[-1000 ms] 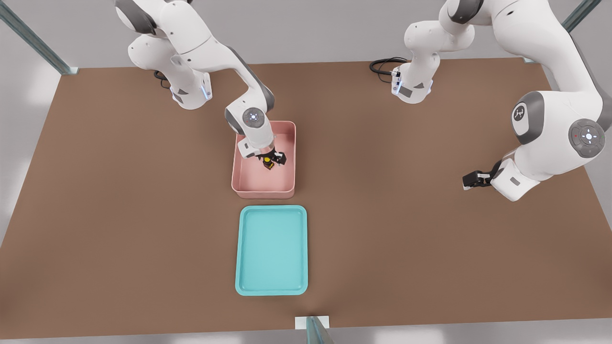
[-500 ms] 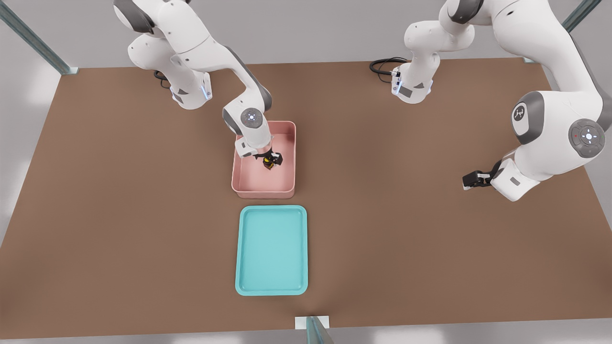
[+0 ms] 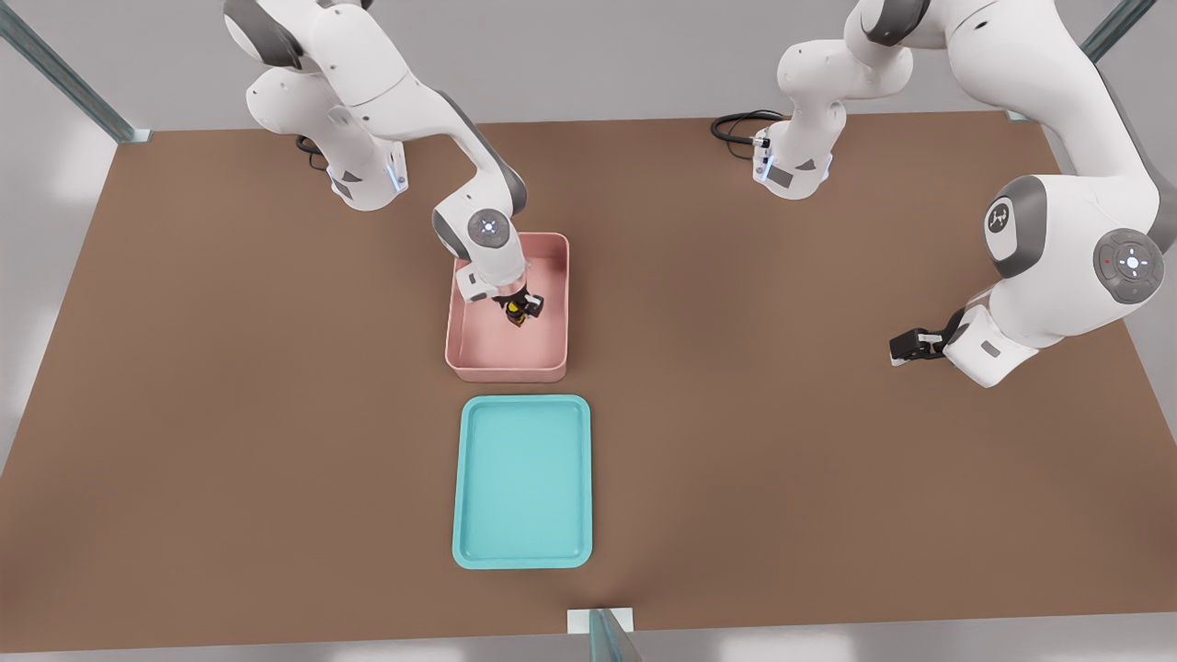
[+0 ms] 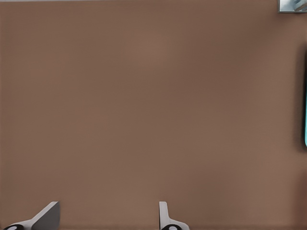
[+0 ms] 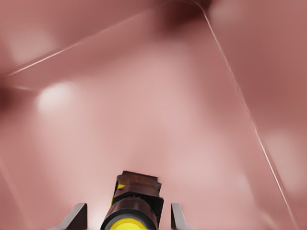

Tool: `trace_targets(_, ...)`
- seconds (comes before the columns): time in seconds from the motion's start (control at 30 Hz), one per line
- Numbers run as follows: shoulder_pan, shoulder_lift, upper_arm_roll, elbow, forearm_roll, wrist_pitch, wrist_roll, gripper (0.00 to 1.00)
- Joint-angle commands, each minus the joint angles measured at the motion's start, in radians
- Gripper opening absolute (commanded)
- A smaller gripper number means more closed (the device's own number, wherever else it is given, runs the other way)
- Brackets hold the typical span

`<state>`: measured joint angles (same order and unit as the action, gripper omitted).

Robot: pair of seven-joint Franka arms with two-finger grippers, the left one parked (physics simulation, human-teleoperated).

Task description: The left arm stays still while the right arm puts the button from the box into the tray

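The pale pink box (image 3: 504,371) stands at the table's middle, and its floor (image 5: 158,110) fills the right wrist view. Inside it sits the button (image 3: 516,314), a yellow cap on a dark base (image 5: 135,199). My gripper (image 3: 519,307) reaches down into the box and is still open around the button, one grey fingertip (image 5: 76,218) on each side of it (image 5: 128,216). The teal tray (image 3: 523,483) lies empty just in front of the box, toward the camera.
The box's tall walls surround my gripper on all sides. A black cable (image 3: 736,124) coils at the table's far edge. A sliver of the tray (image 4: 305,115) shows at the edge of the left wrist view.
My gripper's fingers have closed in from a wider spread toward the button. The wrist shifted slightly; the button stays at the same spot in the box.
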<state>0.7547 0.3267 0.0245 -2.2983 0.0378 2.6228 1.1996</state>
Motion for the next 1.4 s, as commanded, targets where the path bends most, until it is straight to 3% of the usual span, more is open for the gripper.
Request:
trace_targets(0.0,0.000,0.000,0.000,0.000,0.001,0.003,0.026,0.69)
trace_targets(0.23,-0.002,-0.001,-0.001,0.000,0.001,0.002,0.026,0.48)
trace_targets(0.4,-0.003,-0.005,-0.001,0.000,0.001,-0.004,0.026,0.41)
trace_targets(0.73,-0.012,-0.156,-0.012,0.048,0.001,-0.145,0.018,0.41)
trace_targets(0.9,-0.043,-0.161,-0.037,0.200,-0.009,-0.290,0.011,0.41)
trace_targets(1.37,-0.186,0.213,-0.043,0.821,-0.012,-0.512,-0.005,0.41)
